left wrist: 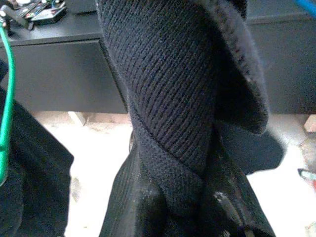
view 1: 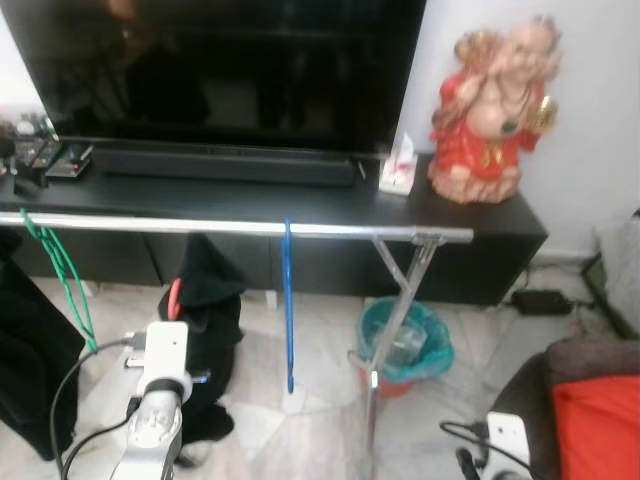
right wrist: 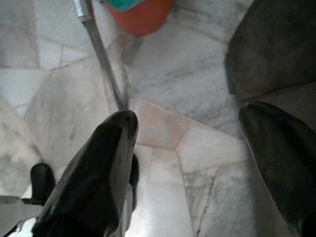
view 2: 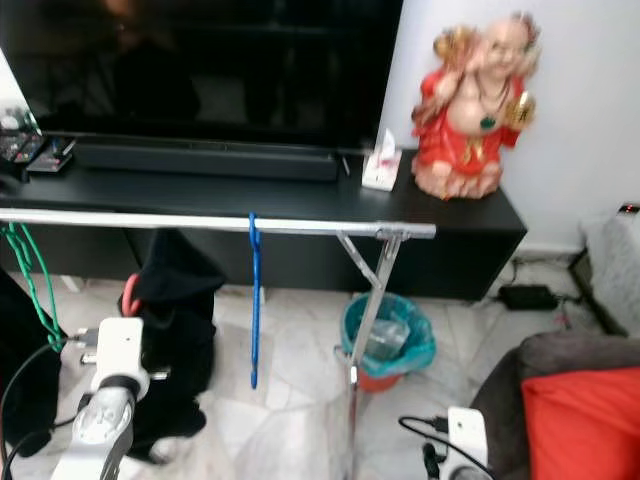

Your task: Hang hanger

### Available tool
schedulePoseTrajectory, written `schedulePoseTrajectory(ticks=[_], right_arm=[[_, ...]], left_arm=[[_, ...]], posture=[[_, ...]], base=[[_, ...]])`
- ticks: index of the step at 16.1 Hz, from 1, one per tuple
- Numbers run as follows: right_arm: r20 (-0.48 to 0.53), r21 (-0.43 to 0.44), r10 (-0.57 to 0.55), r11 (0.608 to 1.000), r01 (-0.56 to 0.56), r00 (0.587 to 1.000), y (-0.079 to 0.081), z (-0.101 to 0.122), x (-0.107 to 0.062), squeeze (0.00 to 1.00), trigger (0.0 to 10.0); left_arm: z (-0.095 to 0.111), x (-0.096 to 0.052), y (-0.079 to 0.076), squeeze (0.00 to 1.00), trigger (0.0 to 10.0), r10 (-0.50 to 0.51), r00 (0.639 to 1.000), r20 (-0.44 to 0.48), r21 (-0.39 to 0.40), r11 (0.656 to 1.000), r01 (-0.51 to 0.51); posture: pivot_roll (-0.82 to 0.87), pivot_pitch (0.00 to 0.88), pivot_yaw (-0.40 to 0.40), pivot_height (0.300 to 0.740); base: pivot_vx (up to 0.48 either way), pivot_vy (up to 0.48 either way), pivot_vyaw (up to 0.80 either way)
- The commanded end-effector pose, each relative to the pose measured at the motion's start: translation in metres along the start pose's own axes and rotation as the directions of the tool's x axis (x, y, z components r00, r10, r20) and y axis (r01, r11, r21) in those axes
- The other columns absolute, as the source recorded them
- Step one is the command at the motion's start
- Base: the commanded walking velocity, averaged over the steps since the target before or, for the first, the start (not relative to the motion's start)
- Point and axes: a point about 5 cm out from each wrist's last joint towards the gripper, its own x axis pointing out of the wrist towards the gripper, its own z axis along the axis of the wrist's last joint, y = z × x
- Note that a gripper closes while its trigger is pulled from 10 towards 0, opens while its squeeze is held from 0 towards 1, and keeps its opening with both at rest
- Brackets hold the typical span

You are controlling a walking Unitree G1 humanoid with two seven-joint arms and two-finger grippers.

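Jaws, right gripper: spread wide, nothing between them, aimed down at marble floor beside rack leg and orange bin base.
Jaws, left gripper: buried in dark knit garment; whether clenched or released could not be told.
Left arm: raised in front of rack, wrist just below garment bundle.
Red hanger: partly seen at garment's edge, just above left wrist, below rail and not on it.
Rail: silver, horizontal, carried on folding legs.
Blue hanger: hooked on rail near middle, hung straight down, seen edge-on.
Green hanger: hooked at rail's left end, beside black clothing.
Bin: orange, teal liner, on floor behind rack leg.
Bench: black, low, behind rack; bore television, soundbar, tissue pack, red figurine, remotes at left end.
Red cushion: on dark seat, lower right.
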Motion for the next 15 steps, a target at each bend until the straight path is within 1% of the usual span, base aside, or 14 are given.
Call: schedulePoseTrajectory(ticks=[1,3,4,6,7,10,12,13,14,15], right_arm=[[-0.011,-0.007,-0.013,1.0,0.013,1.0,-0.006,-0.004,-0.001,0.0,10.0],[-0.012,-0.007,-0.014,1.0,0.014,1.0,-0.006,-0.004,-0.001,0.0,10.0],[-0.012,-0.008,-0.014,1.0,0.014,1.0,-0.006,-0.004,-0.001,0.0,10.0],[-0.012,-0.008,-0.014,1.0,0.014,1.0,-0.006,-0.004,-0.001,0.0,10.0],[-0.012,-0.008,-0.015,1.0,0.015,1.0,-0.006,-0.003,-0.001,0.0,10.0],[-0.012,-0.01,-0.013,1.0,0.013,1.0,-0.007,-0.003,-0.001,0.0,10.0],[-0.012,-0.013,-0.011,1.0,0.011,1.0,-0.008,-0.002,-0.001,0.0,10.0],[-0.012,-0.015,-0.011,1.0,0.011,1.0,-0.008,-0.002,-0.001,0.0,10.0],[-0.013,-0.019,-0.011,1.0,0.011,1.0,-0.008,-0.002,-0.001,0.0,10.0],[-0.013,-0.021,-0.011,1.0,0.011,1.0,-0.008,-0.002,-0.001,0.0,10.0]], left_arm=[[0.016,0.001,0.002,0.0,10.0,0.024,0.996,0.089,-0.01,1.0,-0.024],[0.02,0.005,0.004,0.0,10.0,0.032,0.995,0.098,-0.012,0.999,-0.031],[0.025,0.011,0.004,0.0,10.0,0.033,0.994,0.106,-0.013,0.999,-0.031],[0.029,0.016,0.004,0.0,10.0,0.032,0.993,0.112,-0.026,0.999,-0.03],[0.033,0.022,0.005,0.0,10.0,0.03,0.994,0.109,-0.021,0.999,-0.028],[0.038,0.033,0.006,0.0,10.0,0.045,0.995,0.085,-0.023,0.999,-0.043],[0.039,0.045,0.003,0.0,10.0,0.048,0.998,0.03,-0.024,0.999,-0.047],[0.041,0.048,0.002,0.0,10.0,0.052,0.998,0.032,-0.033,0.998,-0.051],[0.046,0.054,0.002,0.0,10.0,0.065,0.997,0.033,-0.05,0.997,-0.063],[0.05,0.058,0.002,0.0,10.0,0.069,0.997,0.036,-0.054,0.996,-0.067]], posture=[[0.05,0.0,-0.022,0.74],[0.05,0.0,-0.024,0.74],[0.05,0.0,-0.025,0.74],[0.05,0.0,-0.025,0.74],[0.05,0.0,-0.027,0.74],[0.05,0.0,-0.033,0.74],[0.05,0.0,-0.038,0.74],[0.05,0.0,-0.042,0.74],[0.05,0.0,-0.044,0.74],[0.05,0.0,-0.045,0.74]], base=[[0.0,0.0,0.0],[0.0,0.0,0.0],[0.0,0.0,0.0],[0.0,0.0,0.0],[0.0,0.0,0.0],[0.0,0.0,0.0],[0.0,0.0,0.0],[0.0,0.0,0.0],[0.0,0.0,0.0],[0.0,0.0,0.0]])
